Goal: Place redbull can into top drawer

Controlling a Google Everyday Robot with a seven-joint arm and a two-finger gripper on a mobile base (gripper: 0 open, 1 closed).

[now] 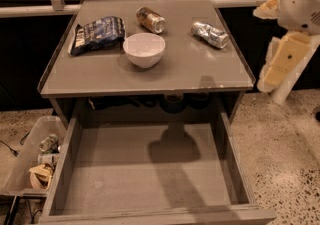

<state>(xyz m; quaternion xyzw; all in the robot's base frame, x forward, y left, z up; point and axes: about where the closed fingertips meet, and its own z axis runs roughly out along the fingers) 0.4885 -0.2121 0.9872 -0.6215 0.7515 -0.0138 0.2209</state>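
The redbull can (209, 34) lies on its side on the tabletop at the back right, with its shiny round end toward the front right. The top drawer (150, 169) is pulled wide open below the tabletop, and its flat grey bottom is bare. My gripper (284, 61) is at the end of the white and cream arm at the right edge, off the table's right side. It is to the right of the can and well above it, and it holds nothing that I can see.
A white bowl (144, 49) stands mid-table. A golden-brown can (150, 19) lies behind it, and a dark blue chip bag (97, 34) lies at the left. A pale plastic bin (35, 156) with cans stands on the floor left of the drawer. A rail runs behind the table.
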